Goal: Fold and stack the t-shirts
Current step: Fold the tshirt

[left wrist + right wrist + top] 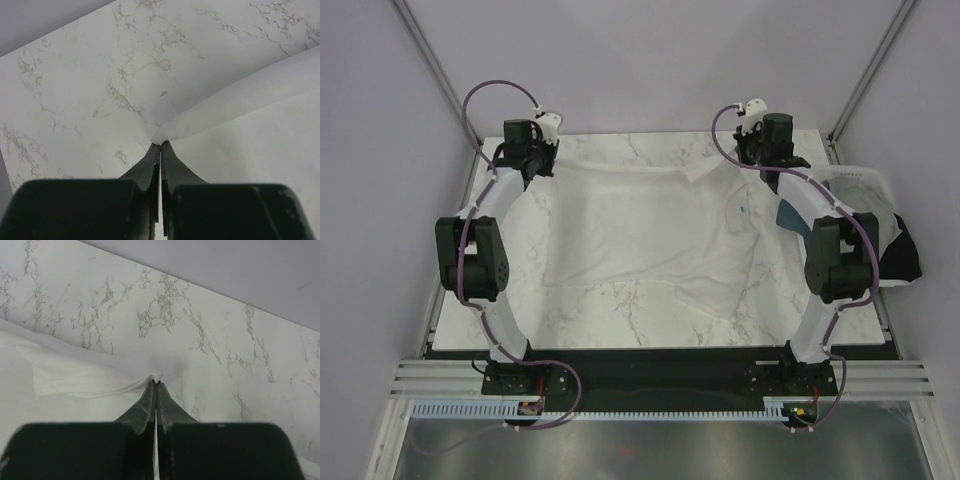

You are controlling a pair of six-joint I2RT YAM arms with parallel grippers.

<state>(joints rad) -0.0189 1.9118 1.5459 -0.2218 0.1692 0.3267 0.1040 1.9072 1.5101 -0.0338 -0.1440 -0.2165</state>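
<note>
Overhead, a white t-shirt (640, 230) lies spread across the middle of the marble desk (620, 312), loosely flattened, with creases running toward its far edge and one sleeve pointing to the near side. The left claw (160, 145) is at the far left corner of the cloth, its jaws pressed fully together on a small pinch of the shirt's edge (the fabric fans out from the tips into a taut fold toward the right). The right claw (156, 383) is at the far right of the garment, likewise closed tight on a pinch of white cloth, beside a folded-over hem or sleeve. Both arms arch from their bases at the near edge to the far side. A white bin (868, 186) is at the desk's right edge, with dark cloth (905, 262) hanging over its near side.
</note>
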